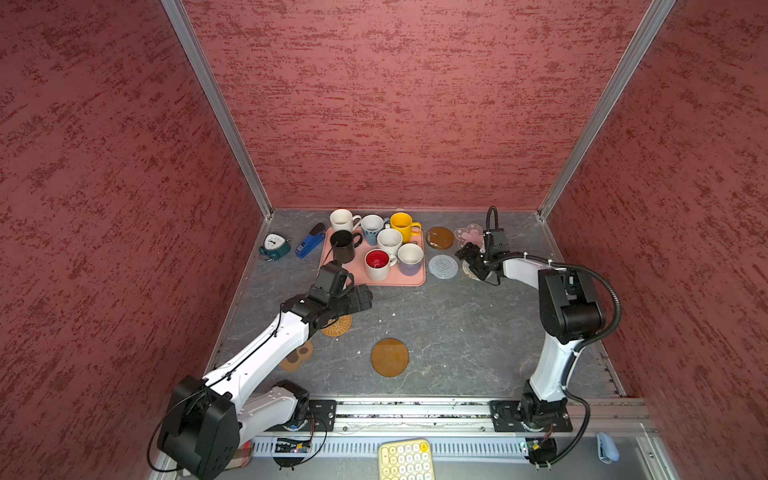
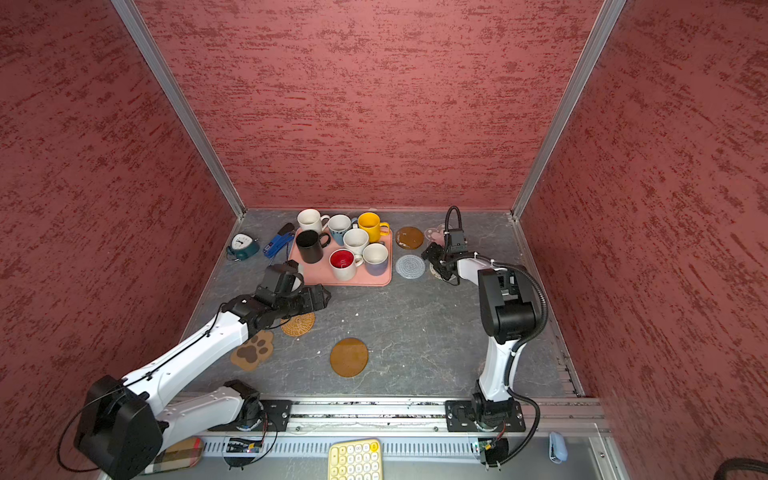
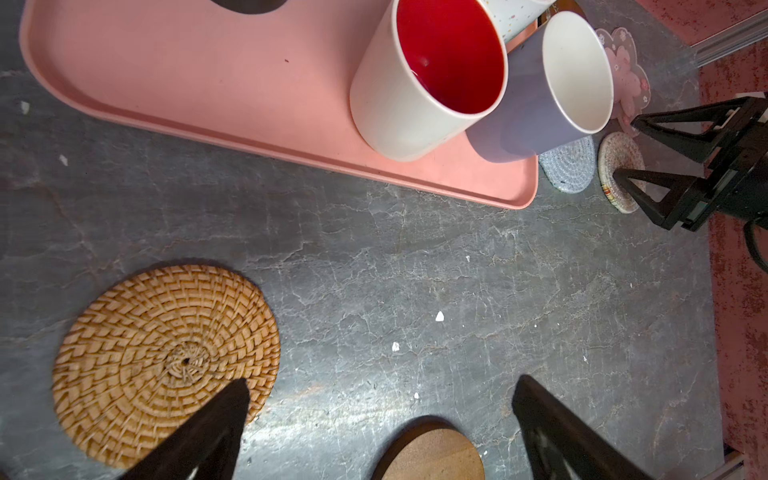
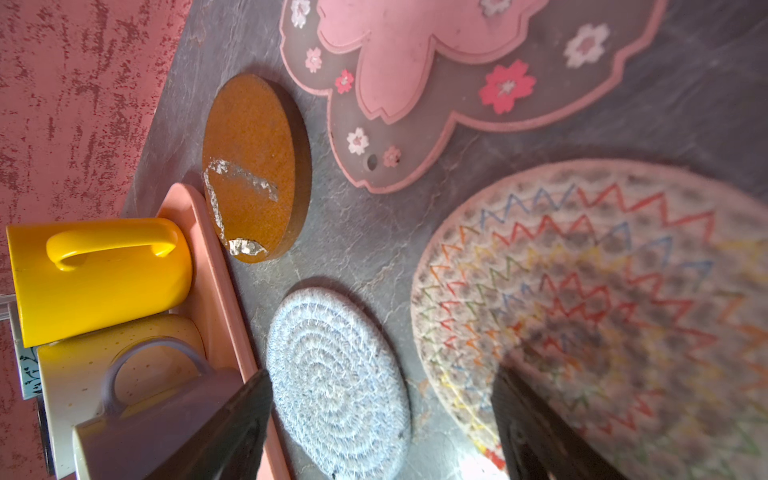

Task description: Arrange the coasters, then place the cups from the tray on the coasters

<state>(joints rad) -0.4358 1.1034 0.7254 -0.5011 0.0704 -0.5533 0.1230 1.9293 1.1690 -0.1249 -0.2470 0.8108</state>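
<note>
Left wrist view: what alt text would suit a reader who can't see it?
An open gripper hangs over a grey table, a rattan coaster near one finger. Beyond it, a pink tray holds a red-lined mug and a lavender mug.

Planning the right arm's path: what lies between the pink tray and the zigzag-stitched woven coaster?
The grey crochet coaster lies flat between the tray and the woven coaster, clearest in the right wrist view.
</note>
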